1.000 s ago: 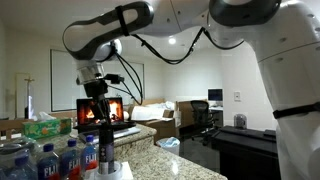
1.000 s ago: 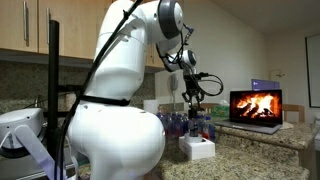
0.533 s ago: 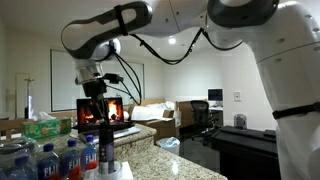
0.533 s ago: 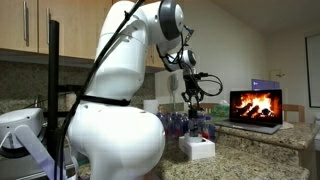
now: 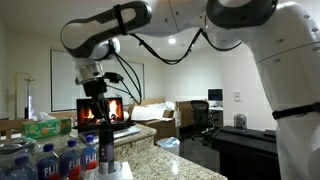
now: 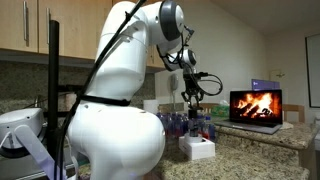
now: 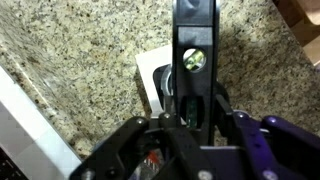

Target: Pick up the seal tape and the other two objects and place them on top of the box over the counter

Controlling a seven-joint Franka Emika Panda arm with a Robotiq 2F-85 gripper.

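My gripper [image 7: 190,112] is shut on a flat black elongated remote-like item [image 7: 193,35], which points down from the fingers and has a shiny round spot on it. Under it lies the low white box [image 7: 150,68] with a darker top, on the speckled counter [image 7: 90,45]. In both exterior views the gripper [image 5: 97,108] [image 6: 192,100] hangs over the box [image 5: 120,170] [image 6: 198,150]. A slim dark upright cylinder [image 5: 107,148] stands at the box; whether it is on it I cannot tell. The seal tape is out of view.
Blue-labelled water bottles [image 5: 60,160] [image 6: 185,125] crowd the counter beside the box. A green tissue box [image 5: 45,127] and a laptop showing a fire [image 5: 112,110] [image 6: 255,106] stand behind. A white edge [image 7: 30,120] runs along the left of the wrist view.
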